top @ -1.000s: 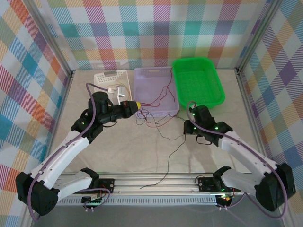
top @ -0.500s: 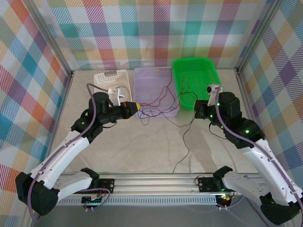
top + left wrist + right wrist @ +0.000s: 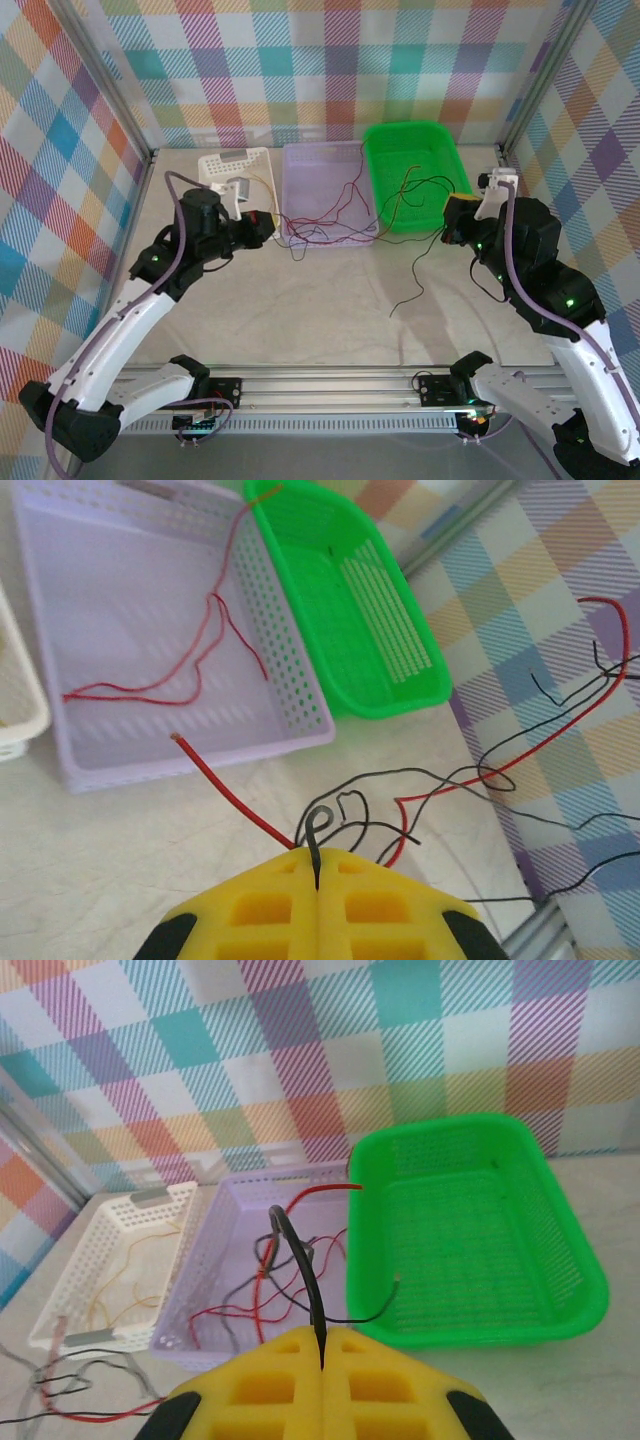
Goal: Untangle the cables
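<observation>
Right hand [image 3: 322, 1338] has swung up and out, from mid-tabletop to just beside the green tray's [image 3: 400, 128] right rim. It drags a black cable [image 3: 425, 183] with it, now strung across that tray. Left hand [image 3: 318, 858] has pulled back a little toward the left.

Both hands are pinched fully closed. The right holds the black cable at a bend. The left holds a dark loop at its fingertips, with a red cable [image 3: 225, 790] coming out from just behind them — can't tell if the red is truly clamped.

The cables [image 3: 320, 232] are still bunched at the lavender tray's [image 3: 320, 165] near edge. More red lies inside that tray, and one dark tail [image 3: 410, 290] hangs down to the tabletop [image 3: 300, 320]. A yellow cable [image 3: 130, 1270] sits in the white tray [image 3: 215, 165].

Handling, as a judgement:
- The wires are very light, limp and thin, with just enough spring to keep kinks.
- They look smooth, so they are likely to slip through a pinch.
- Hold close to the crossing rather than at a free end, and pull the hands apart slowly — a jerk would cinch the knot.
</observation>
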